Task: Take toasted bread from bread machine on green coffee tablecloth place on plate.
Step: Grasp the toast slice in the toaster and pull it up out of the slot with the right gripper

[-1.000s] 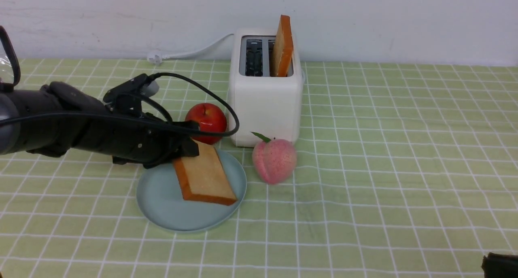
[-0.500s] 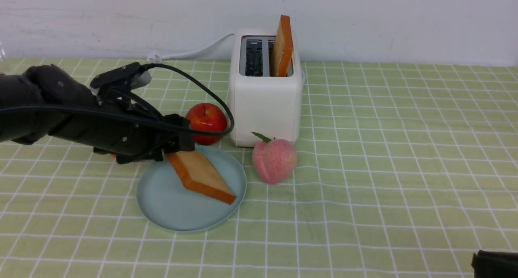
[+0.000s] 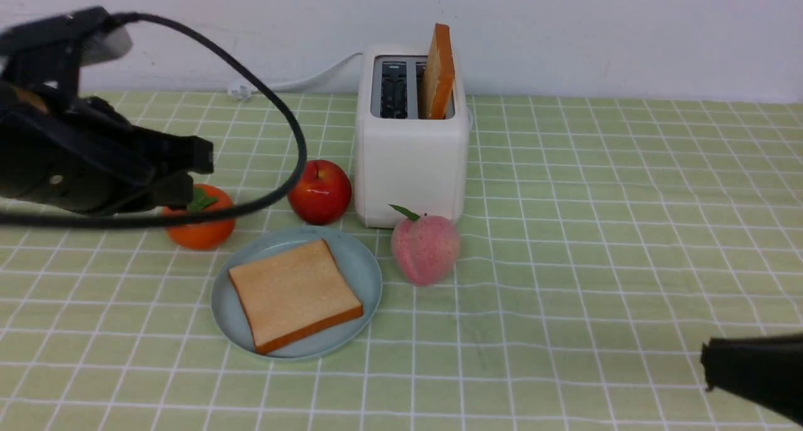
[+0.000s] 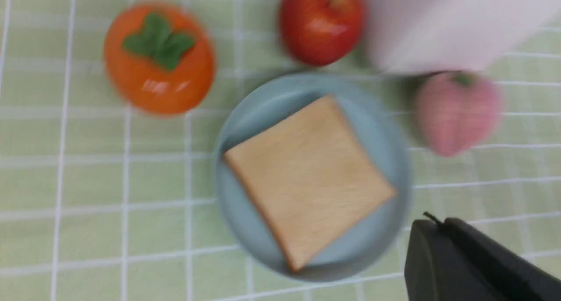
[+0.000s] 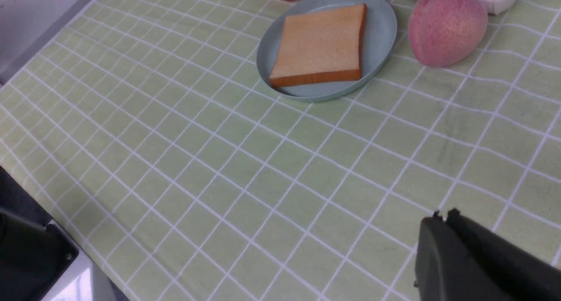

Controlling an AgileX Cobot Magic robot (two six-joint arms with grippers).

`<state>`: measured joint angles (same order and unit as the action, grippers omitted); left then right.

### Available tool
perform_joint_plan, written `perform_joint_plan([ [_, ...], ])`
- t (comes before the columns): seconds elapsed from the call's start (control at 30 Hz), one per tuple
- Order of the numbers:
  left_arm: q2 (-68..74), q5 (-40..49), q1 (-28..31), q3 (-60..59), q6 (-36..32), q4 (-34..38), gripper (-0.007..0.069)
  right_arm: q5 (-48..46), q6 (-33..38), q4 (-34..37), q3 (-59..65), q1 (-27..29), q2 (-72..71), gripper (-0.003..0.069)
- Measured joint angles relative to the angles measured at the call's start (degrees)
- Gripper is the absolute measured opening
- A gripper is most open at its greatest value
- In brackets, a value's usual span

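One slice of toasted bread [image 3: 295, 293] lies flat on the pale blue-grey plate [image 3: 361, 261] on the green coffee tablecloth [image 3: 596, 230]. It also shows in the left wrist view [image 4: 307, 178] and the right wrist view [image 5: 322, 42]. The second slice [image 3: 438, 70] stands upright in the right slot of the white bread machine [image 3: 411, 167]; the left slot is empty. My left gripper [image 3: 201, 167] is raised to the left of the plate, shut and empty [image 4: 431, 224]. My right gripper [image 3: 706, 359] is shut and empty low at the front right [image 5: 442, 217].
A red apple [image 3: 320, 191] sits left of the toaster. An orange fruit with a green leaf [image 3: 201, 224] lies left of the apple, partly behind my left arm. A pink peach [image 3: 425, 249] sits right of the plate. The white power cord [image 3: 295, 79] runs along the back.
My left gripper let go of the toast, which dropped flat onto the plate, and pulled back up and to the left. My right gripper moved further into view at the front right.
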<state>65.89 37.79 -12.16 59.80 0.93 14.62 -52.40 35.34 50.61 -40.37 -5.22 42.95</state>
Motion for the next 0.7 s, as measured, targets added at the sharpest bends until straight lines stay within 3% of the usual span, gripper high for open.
perform_joint_plan([
  [0.2, -18.43, -5.5, -5.21, -9.83, -4.06, 3.7, -0.0013, 0.57, 0.0, 1.29, -8.68, -0.31, 14.86, 0.0003],
  [0.3, -31.96, -10.33, -6.77, -20.09, -4.27, 4.93, -0.0013, 3.16, -1.42, 0.79, -16.0, -3.36, 24.33, 0.0003],
  [0.43, -44.17, -15.33, -6.9, -30.21, -4.32, 4.98, -0.0013, 6.84, -4.25, -4.09, -24.94, -10.21, 33.55, 0.0006],
  [0.53, -55.16, -19.54, -6.9, -40.14, -4.32, 5.0, -0.0013, 12.68, -10.85, -13.62, -35.89, -16.07, 42.44, 0.0023],
  [0.67, -59.04, -20.71, -6.9, -44.74, -4.96, 5.0, -0.0013, 15.79, -19.44, -20.33, -45.76, -18.46, 49.2, 0.0085],
  [0.7, -59.49, -21.48, -6.9, -46.05, -5.67, 5.0, -0.0013, 16.39, -22.91, -22.97, -50.9, -19.0, 52.27, 0.0134],
])
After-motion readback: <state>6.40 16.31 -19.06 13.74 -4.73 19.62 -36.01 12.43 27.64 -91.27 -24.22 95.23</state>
